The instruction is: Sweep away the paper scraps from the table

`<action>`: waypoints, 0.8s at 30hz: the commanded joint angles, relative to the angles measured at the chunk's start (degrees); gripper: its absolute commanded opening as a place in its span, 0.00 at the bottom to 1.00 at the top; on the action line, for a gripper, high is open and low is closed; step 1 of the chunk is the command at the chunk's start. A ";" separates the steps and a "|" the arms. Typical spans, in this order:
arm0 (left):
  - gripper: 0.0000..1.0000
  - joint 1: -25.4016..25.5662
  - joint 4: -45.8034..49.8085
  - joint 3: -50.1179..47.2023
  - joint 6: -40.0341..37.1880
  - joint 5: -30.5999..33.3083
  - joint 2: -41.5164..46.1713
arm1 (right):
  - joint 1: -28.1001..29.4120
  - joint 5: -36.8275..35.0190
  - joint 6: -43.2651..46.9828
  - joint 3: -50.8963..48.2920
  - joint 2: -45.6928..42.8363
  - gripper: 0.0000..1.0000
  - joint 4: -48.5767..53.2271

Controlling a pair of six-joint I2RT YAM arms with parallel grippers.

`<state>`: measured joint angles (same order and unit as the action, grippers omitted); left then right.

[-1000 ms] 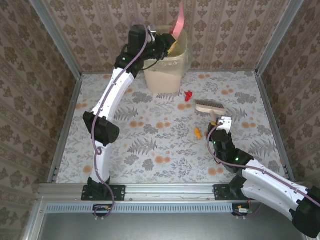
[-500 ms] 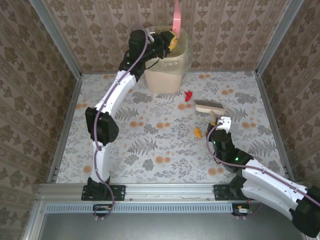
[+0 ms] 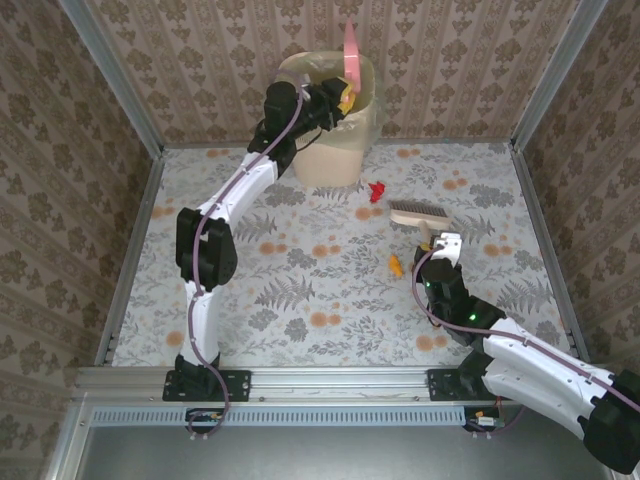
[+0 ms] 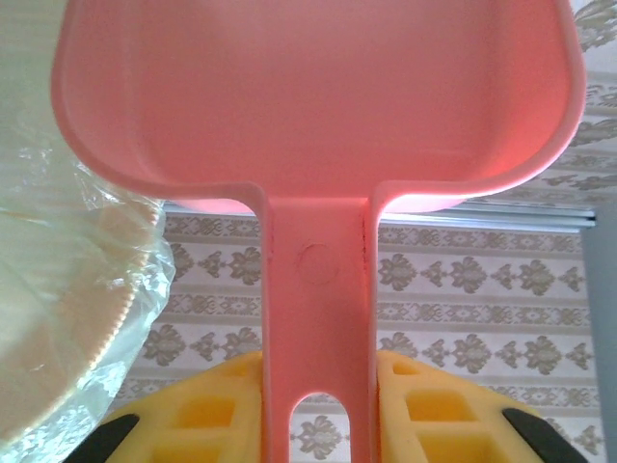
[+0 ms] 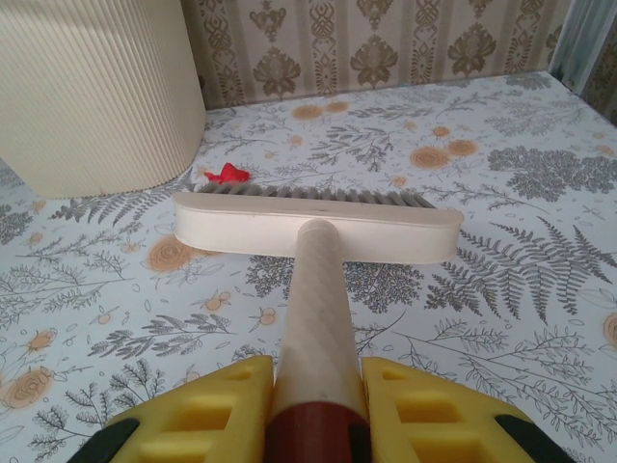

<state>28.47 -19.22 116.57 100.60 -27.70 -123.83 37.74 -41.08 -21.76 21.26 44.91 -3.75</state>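
Left fingers: you have the yellow pair closed tight on the flat handle of the pink dustpan, one on each side of it. From above, they sit at the rim of the bin at the back of the table.
Dustpan: it stands on end above the bin's mouth, its scoop raised towards the back wall; from above you see it edge-on, as a thin pink blade.
Bin: beige, ribbed, standing at the back wall; its clear plastic liner shows at the left of your left wrist view.
Right fingers: clamped on the pale round handle of the brush, just above a dark red band. From above, they are right of the table's centre.
Brush: its head is held crosswise above the table, bristles facing the bin.
Paper scraps: a red one lies just beyond the brush head, between it and the bin, also seen from above. A small orange one lies just left of your right fingers.
Table: leaf and orange flower print, metal rails at the edges.
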 commanded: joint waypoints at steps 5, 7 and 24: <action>0.00 0.01 -6.66 -0.66 2.63 2.18 3.54 | -0.29 0.30 1.47 0.09 0.21 0.00 -3.55; 0.00 -0.08 -6.71 -0.50 2.35 1.89 3.42 | -0.28 0.30 1.53 0.01 0.19 0.00 -3.59; 0.00 1.21 1.97 -2.00 -8.74 -5.52 12.10 | -0.25 -1.18 1.09 0.19 -0.26 0.00 -2.50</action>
<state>28.91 -18.02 115.28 96.12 -30.13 -116.57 37.74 -40.64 -20.93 21.26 45.12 -4.21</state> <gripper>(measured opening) 0.254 0.242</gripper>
